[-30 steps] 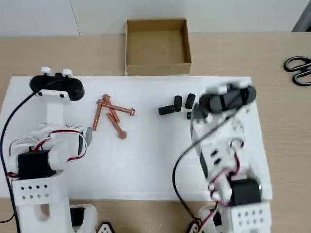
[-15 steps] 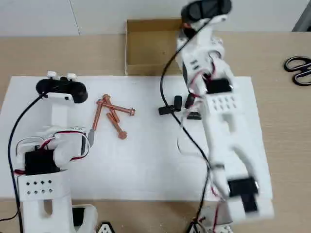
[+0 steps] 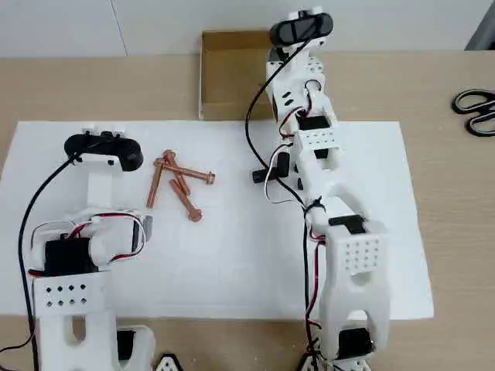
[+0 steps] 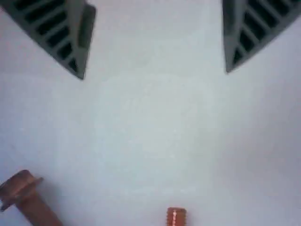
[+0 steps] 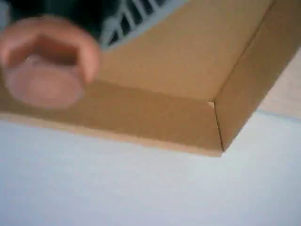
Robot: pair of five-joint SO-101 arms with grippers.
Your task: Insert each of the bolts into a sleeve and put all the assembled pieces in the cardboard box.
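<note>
The cardboard box (image 3: pixel 236 77) stands at the table's far edge. My right gripper (image 3: pixel 277 63) hangs over the box's right side. In the right wrist view my right gripper (image 5: pixel 80 23) is shut on a copper bolt (image 5: pixel 44 61) with a dark piece around its shaft, above the box wall (image 5: pixel 141 127). Several loose copper bolts (image 3: pixel 179 184) lie on the white mat, with two black sleeves (image 3: pixel 264 175) beside the right arm. My left gripper (image 3: pixel 144 226) stands open just left of the bolts. Between its spread fingers (image 4: pixel 155 70) is bare mat; a bolt head (image 4: pixel 21 188) lies nearby.
A white mat (image 3: pixel 232 263) covers the middle of the wooden table. Scissors (image 3: pixel 476 108) lie at the far right edge. The stretched right arm hides part of the sleeve area.
The right arm has swung from the sleeves up to the cardboard box, carrying the bolt. The left arm has shifted slightly to the right, toward the bolts.
</note>
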